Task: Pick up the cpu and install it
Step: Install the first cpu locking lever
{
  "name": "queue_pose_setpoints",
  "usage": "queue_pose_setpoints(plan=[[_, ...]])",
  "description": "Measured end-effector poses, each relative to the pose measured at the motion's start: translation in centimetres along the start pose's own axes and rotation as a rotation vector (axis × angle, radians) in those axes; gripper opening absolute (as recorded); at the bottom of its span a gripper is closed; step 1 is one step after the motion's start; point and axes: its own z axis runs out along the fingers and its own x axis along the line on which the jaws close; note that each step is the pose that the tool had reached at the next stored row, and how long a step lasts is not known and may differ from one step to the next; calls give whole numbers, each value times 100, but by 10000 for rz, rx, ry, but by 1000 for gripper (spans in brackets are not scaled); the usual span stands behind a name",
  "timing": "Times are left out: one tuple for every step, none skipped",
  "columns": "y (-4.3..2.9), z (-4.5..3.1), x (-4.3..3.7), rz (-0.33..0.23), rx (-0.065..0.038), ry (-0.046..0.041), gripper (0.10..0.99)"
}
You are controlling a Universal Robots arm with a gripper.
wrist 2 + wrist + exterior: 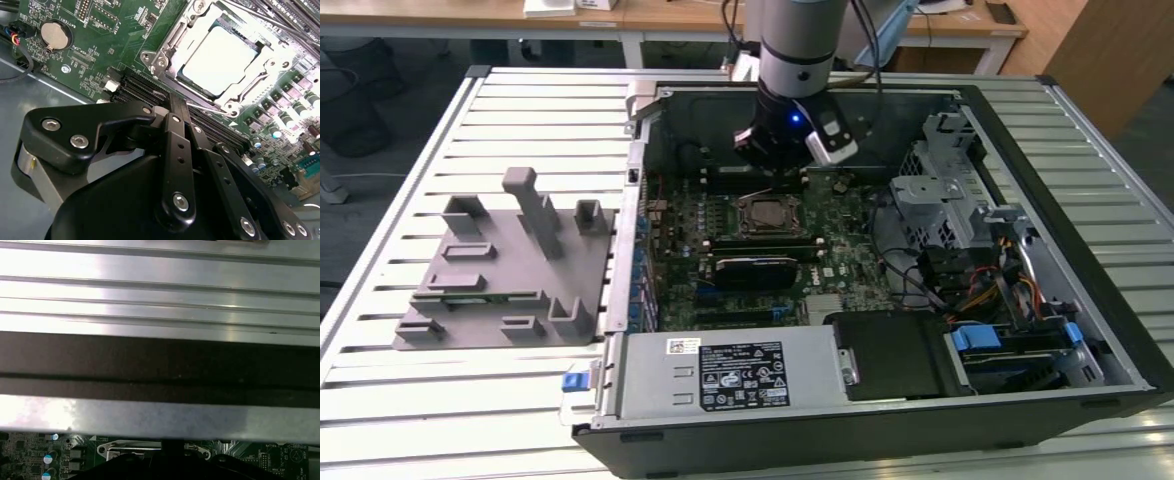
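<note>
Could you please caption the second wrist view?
Gripper beside the socket, where the cpu sits on the motherboard.

The gripper (781,160) hangs beside the cpu (762,212) in its socket.

The exterior view looks down from high in front onto the open computer case (854,300) at middle distance. The second wrist view sits close over the motherboard (100,30), socket at upper right. The first wrist view apparently faces the case wall (160,370), motherboard along the frame's bottom.
</note>
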Motion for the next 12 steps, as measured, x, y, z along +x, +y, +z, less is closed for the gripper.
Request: queue_pose_setpoints(plan=[[-1, 8, -5, 1, 0, 7, 106], [-2, 18, -9, 1, 0, 13, 106], [-4, 26, -14, 2, 0, 19, 106], [-5, 35, -17, 2, 0, 24, 106], [-6, 45, -21, 3, -2, 29, 106], [-7, 54, -24, 4, -2, 35, 106], [-8, 65, -27, 5, -2, 43, 106], [-9, 75, -29, 6, -3, 49, 106], [-11, 86, -31, 7, -2, 56, 106], [-12, 96, -33, 7, -3, 62, 106], [-13, 106, -36, 8, -3, 67, 106], [-14, 115, -38, 8, -2, 71, 106]])
